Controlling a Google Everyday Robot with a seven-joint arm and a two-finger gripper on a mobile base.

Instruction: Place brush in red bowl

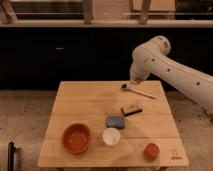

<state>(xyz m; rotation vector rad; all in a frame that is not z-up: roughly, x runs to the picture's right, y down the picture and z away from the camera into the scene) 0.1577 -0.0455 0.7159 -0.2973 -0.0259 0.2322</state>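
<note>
The brush (140,91) lies on the far right part of the wooden table (85,105), its dark head to the left and its pale handle running right. The red bowl (76,138) sits at the front left, empty. My gripper (135,80) hangs at the end of the white arm just above and behind the brush's head end. The arm (170,70) comes in from the right.
A tan-topped dark block (131,109) lies mid-table. A blue-grey sponge (115,121) and a white cup (110,136) sit beside the bowl. A small red cup (150,150) stands at the front right. A dark cabinet wall runs behind the table.
</note>
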